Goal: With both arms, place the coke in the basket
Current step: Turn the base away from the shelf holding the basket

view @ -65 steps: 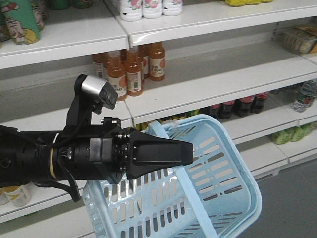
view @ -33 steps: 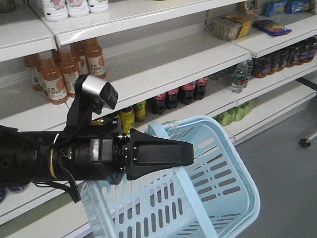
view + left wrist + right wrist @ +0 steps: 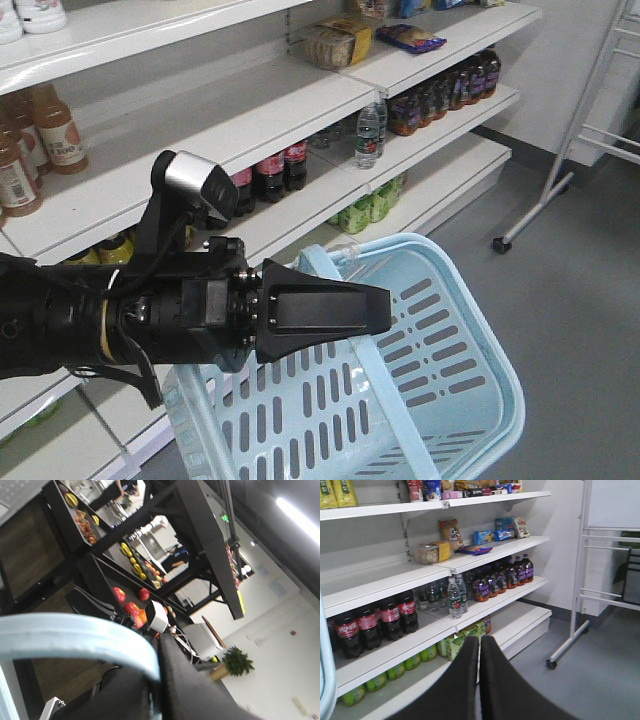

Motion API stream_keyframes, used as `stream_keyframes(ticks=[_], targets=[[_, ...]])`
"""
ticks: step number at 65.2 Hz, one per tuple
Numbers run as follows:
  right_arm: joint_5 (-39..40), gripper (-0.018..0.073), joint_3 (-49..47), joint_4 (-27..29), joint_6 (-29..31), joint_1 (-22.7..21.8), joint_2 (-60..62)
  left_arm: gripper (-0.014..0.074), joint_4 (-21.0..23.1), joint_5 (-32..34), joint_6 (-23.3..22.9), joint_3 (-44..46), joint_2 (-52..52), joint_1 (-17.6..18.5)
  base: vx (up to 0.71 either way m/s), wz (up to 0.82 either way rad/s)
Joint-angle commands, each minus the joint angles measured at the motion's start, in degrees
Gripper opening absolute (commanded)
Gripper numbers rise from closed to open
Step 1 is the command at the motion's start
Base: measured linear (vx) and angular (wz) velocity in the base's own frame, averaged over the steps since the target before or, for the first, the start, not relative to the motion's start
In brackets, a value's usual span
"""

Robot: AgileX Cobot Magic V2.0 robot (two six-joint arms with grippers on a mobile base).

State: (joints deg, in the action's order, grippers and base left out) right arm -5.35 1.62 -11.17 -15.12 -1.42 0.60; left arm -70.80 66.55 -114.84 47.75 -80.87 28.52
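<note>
- Cola bottles point(image 3: 390, 616), slim plastic ones with dark drink and red labels, stand in a row on a white shelf point(image 3: 395, 652), well apart from the pale blue slotted plastic basket point(image 3: 450, 400).
- Left gripper point(image 3: 386, 310), a black wedge, has its jaws closed on the basket's swinging handle point(image 3: 75, 640).
- Right gripper point(image 3: 480, 641) holds nothing, its jaws almost touching.

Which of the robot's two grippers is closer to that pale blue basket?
Left. The left gripper is shut on the handle of the basket, holding it up. The right gripper is apart from it, shut and empty, facing the drink shelves.
</note>
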Motion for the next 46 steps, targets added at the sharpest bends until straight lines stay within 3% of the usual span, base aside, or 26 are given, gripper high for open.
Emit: stream_keyframes(ticks=[1, 46], targets=[[4.1, -0.0005, 0.6, -0.7, 0.4, -0.1, 1.0, -0.0008, 4.7, 12.5, 0.4, 1.9, 1.9, 0.2, -0.04, -0.39], [4.1, -0.0005, 0.6, -0.7, 0.4, -0.1, 1.0, -0.0008, 4.7, 12.5, 0.4, 1.9, 1.9, 0.2, -0.04, -0.4]])
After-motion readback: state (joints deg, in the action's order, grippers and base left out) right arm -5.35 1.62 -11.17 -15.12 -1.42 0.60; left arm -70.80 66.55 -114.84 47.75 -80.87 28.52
